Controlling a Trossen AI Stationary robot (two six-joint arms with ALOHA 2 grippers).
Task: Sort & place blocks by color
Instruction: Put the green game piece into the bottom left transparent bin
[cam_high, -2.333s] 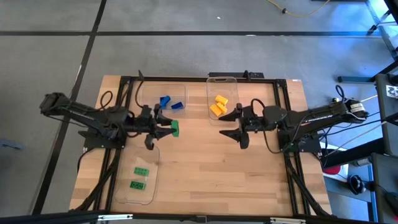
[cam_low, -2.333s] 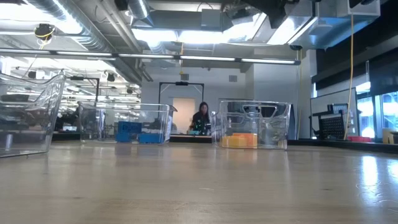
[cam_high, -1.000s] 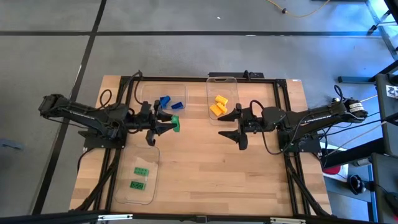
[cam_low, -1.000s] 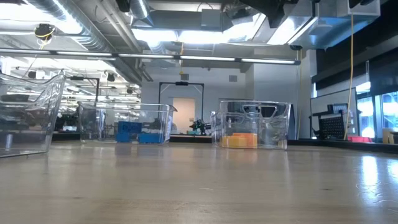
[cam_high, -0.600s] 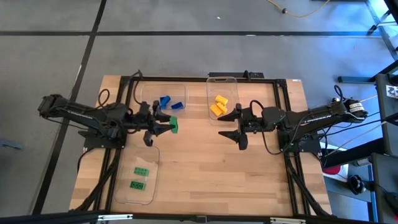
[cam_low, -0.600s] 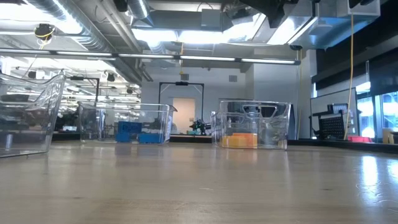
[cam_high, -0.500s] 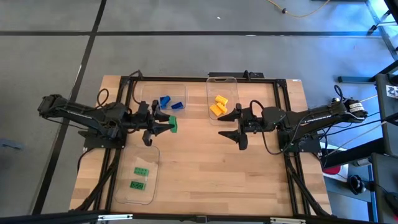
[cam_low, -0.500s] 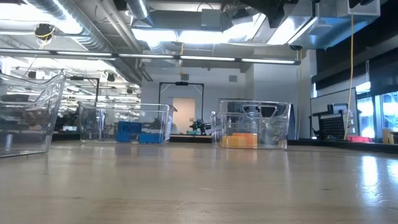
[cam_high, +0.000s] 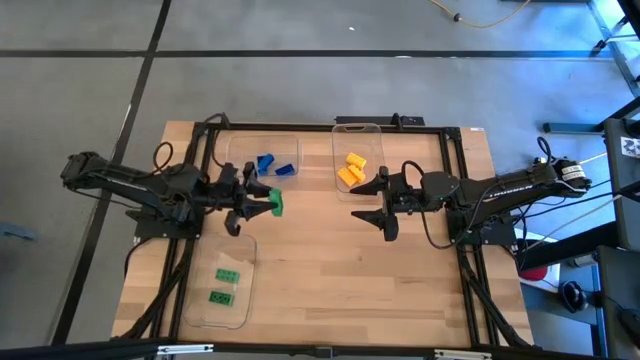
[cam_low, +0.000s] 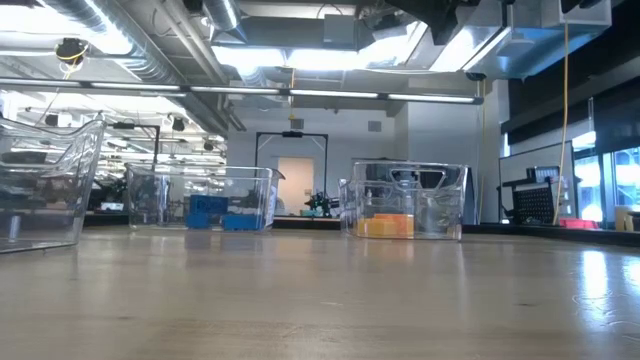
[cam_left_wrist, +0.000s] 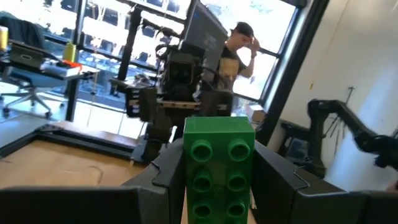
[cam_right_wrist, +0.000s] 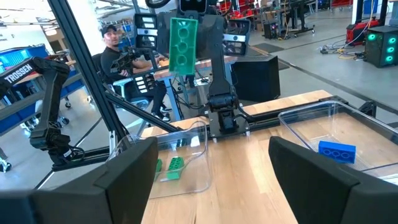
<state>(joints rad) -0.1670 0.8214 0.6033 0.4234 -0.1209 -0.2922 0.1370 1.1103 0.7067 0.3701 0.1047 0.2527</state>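
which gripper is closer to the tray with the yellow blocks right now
Right. The right gripper hangs open just beside the tray's near end, by the yellow blocks. The left gripper, shut on a green block, is farther off, in front of the blue-block tray.

The green brick (cam_left_wrist: 219, 168) runs off the left wrist view's edge between the left gripper (cam_left_wrist: 217, 186) fingers (its lower studs unseen). In the low view, both arms stay out of frame.

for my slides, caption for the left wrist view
Left gripper holds a green block upright, studs facing the camera, a person in the room beyond.
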